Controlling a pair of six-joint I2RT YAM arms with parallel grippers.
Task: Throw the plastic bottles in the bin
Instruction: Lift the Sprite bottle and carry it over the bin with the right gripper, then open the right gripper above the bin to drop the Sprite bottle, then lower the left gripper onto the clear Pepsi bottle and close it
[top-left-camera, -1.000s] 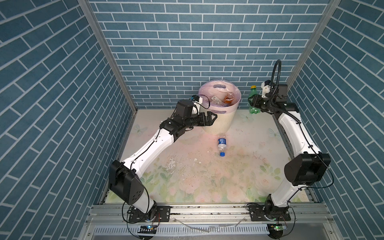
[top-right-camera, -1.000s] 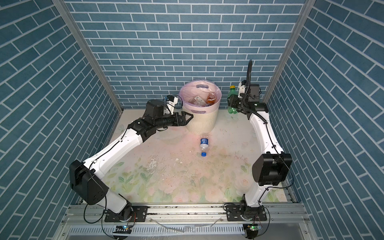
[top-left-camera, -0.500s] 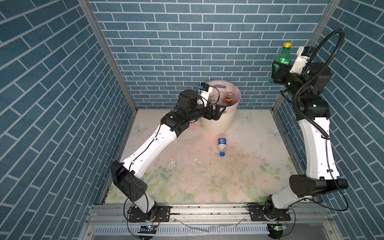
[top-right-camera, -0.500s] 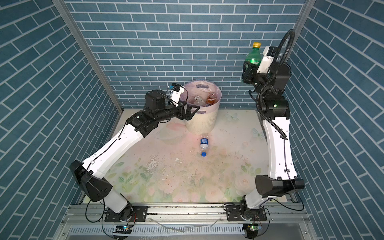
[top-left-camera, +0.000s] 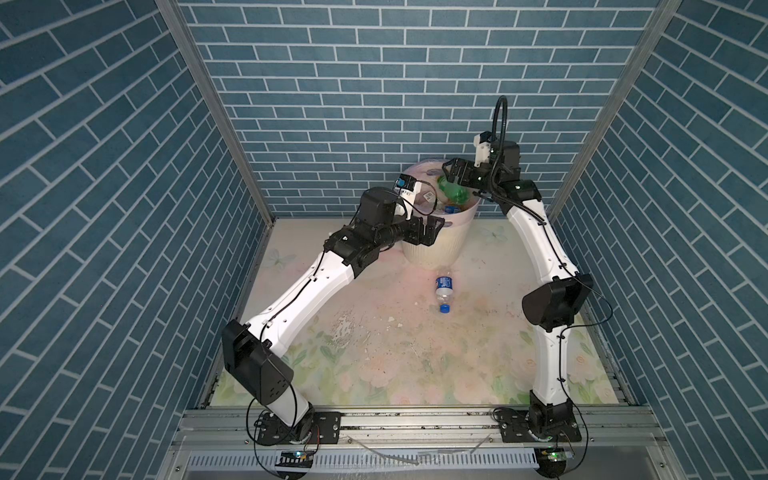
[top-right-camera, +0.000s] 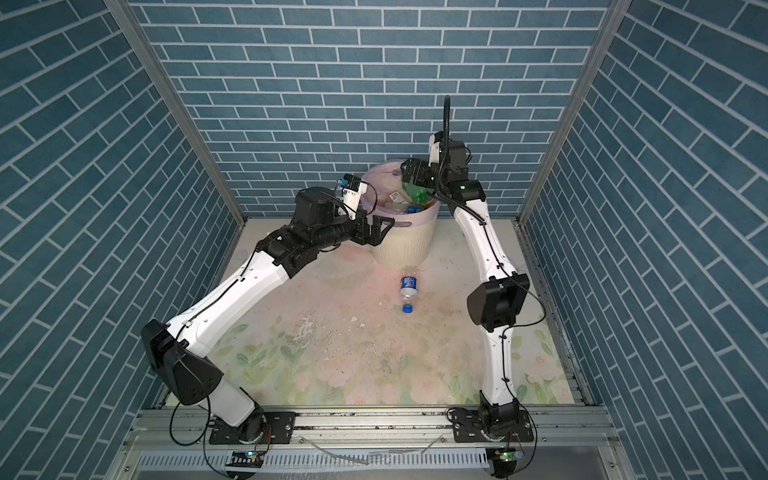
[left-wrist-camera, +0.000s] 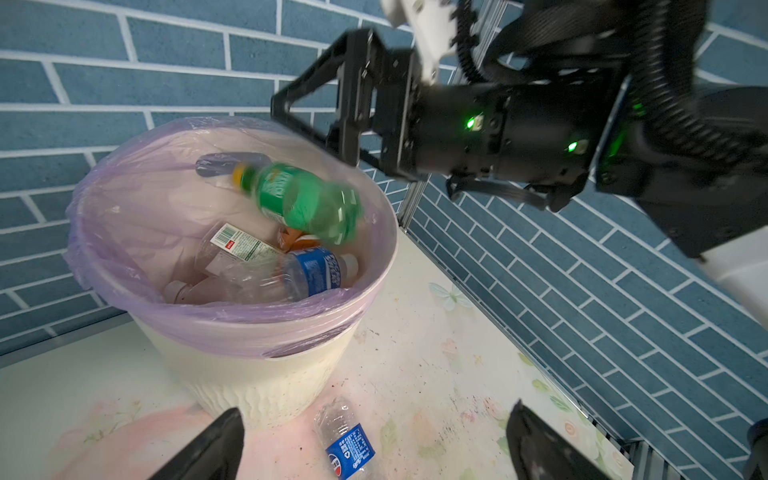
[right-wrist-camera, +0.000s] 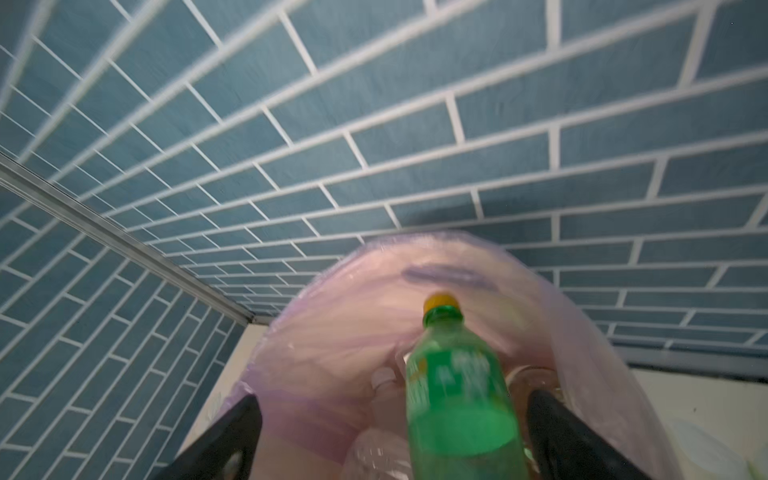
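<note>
right gripper (right-wrist-camera: 392, 397) wide open, green bottle (right-wrist-camera: 457, 399) seemingly loose

- Bin (top-left-camera: 436, 245): cream-white ribbed round bucket, tapering downward, lilac-lined; standing upright at the back of the worktop (top-left-camera: 374, 353).
- Green bottle (left-wrist-camera: 303, 201), yellow cap: blurred and tilting, hanging in the bin's mouth above the other contents.
- Clear bottle with blue label (top-left-camera: 444, 289), blue cap: lying on its side on the worktop just in front of the bin, cap pointing away from it.
- Blue-labelled bottle (left-wrist-camera: 311, 272) and white-labelled bottle (left-wrist-camera: 237, 247), both clear: lying inside the bin.
</note>
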